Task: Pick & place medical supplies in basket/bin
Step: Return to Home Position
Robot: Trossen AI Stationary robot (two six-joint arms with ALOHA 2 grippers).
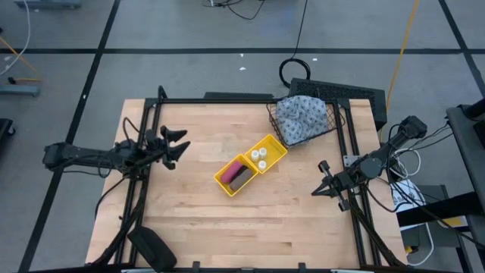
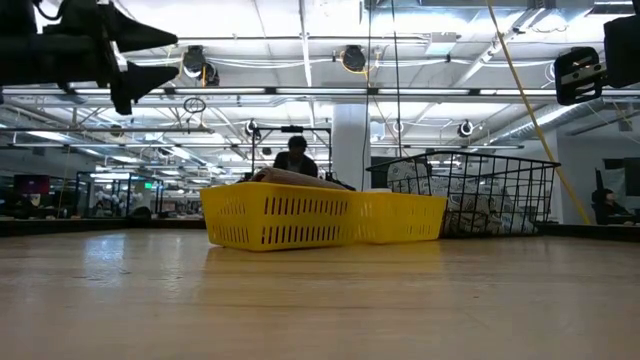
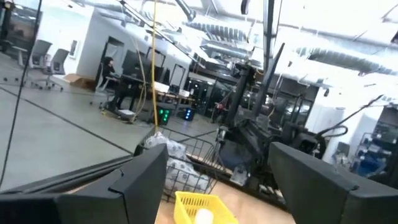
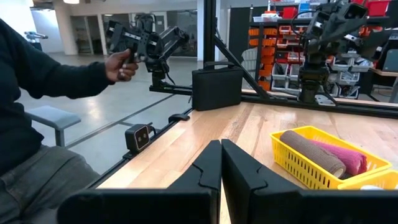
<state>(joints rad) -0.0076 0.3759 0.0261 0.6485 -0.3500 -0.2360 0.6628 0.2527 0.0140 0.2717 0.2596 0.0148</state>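
Note:
The yellow two-compartment bin [image 1: 251, 164] sits mid-table. Its near-left compartment holds the pink cylinder [image 1: 232, 171] and the brown cylinder [image 1: 242, 179], lying side by side. The far-right compartment holds tiny white bottles [image 1: 259, 157]. The grey-blue patterned cloth bundle [image 1: 301, 116] lies inside the black wire basket [image 1: 338, 121] at the far right of the table. My left gripper [image 1: 182, 145] [image 3: 217, 168] hovers open, left of the bin. My right gripper [image 1: 318, 180] [image 4: 221, 152] hovers shut near the table's right edge, right of the bin.
A flat black box [image 1: 341, 92] lies beyond the basket at the far edge. Black frame rails [image 1: 220, 101] border the table. In the right wrist view, a person's hand [image 4: 121, 65] holds a device off the table's left side, near a black case [image 4: 216, 87].

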